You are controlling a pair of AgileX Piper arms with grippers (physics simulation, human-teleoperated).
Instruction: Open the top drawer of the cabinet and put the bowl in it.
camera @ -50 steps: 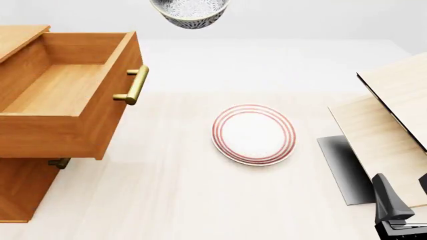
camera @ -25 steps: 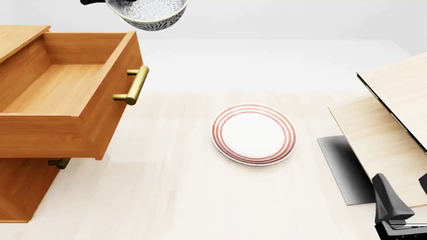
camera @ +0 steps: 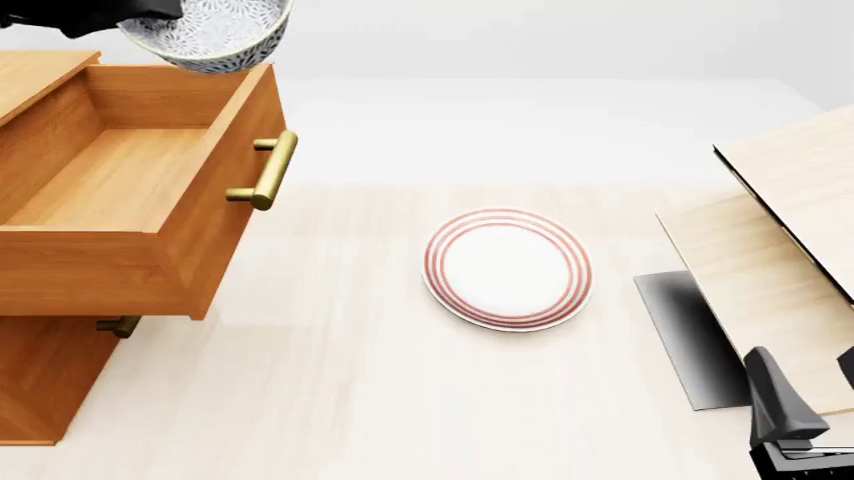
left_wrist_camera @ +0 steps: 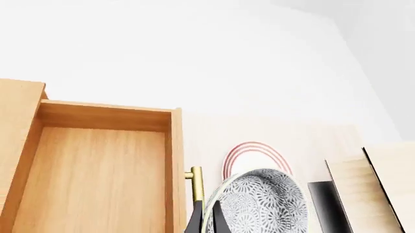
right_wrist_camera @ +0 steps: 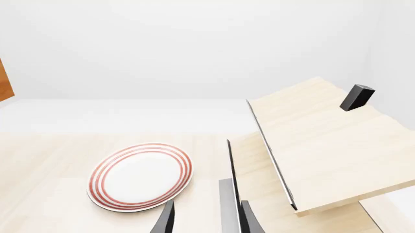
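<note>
The top drawer (camera: 120, 180) of the orange-brown cabinet (camera: 40, 370) is pulled out, and its inside (left_wrist_camera: 91, 179) is bare. Its brass handle (camera: 267, 170) faces right. My left gripper (camera: 147, 20) is shut on the rim of the speckled bowl (camera: 214, 35), holding it in the air above the drawer's far right corner. In the left wrist view the gripper (left_wrist_camera: 207, 221) pinches the bowl (left_wrist_camera: 259, 204) beside the drawer front. My right gripper (camera: 811, 390) is open and empty at the near right; its fingers (right_wrist_camera: 165, 221) also show in the right wrist view.
A flat white plate with red rings (camera: 507, 268) lies at the table's middle; it also shows in the right wrist view (right_wrist_camera: 139, 174). Pale tilted wood boards (camera: 787, 220) with a dark grey slab (camera: 681, 330) beneath stand at the right. A lower drawer handle (camera: 118, 325) pokes out.
My left gripper has carried the bowl leftward, from above the table's far middle to over the open drawer's far right corner. The right arm has not moved.
</note>
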